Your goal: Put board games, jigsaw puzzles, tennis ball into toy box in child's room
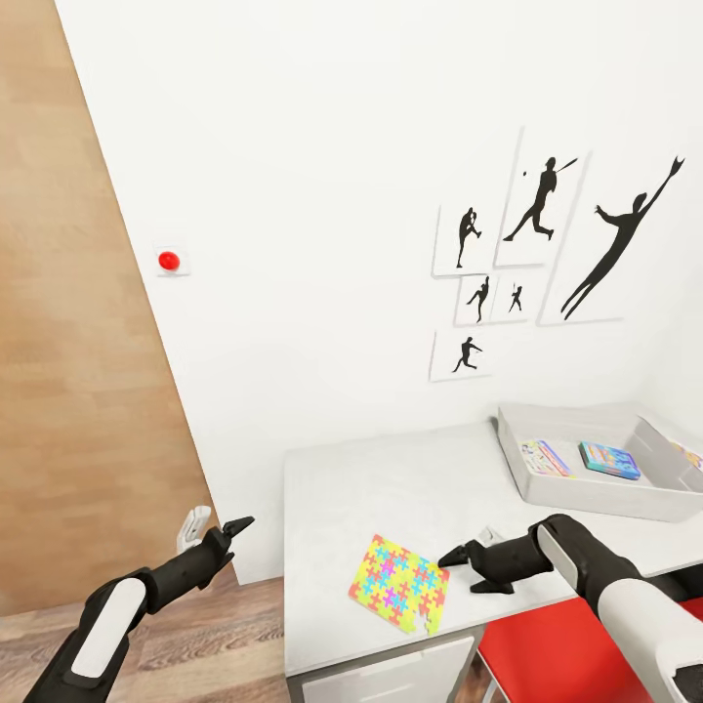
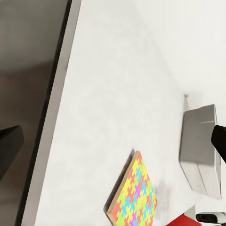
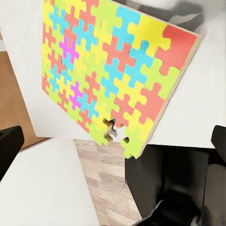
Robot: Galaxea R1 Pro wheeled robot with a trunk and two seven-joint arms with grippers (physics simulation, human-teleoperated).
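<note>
Head view, right end effector point(image 1: 474, 569) spread wide just beside jigsaw puzzle point(image 1: 399, 583) overhanging table point(image 1: 332, 488) edge

We found the jigsaw puzzle point(image 1: 399, 583) low in the frame, overhanging the table's point(image 1: 391, 478) front edge, with the toy box point(image 1: 605, 488) at right holding two board games point(image 1: 609, 459), pictures point(image 1: 532, 254) above.

Bright, even rendered light; soft shadows on the table point(image 1: 391, 478); sharp throughout.
</note>
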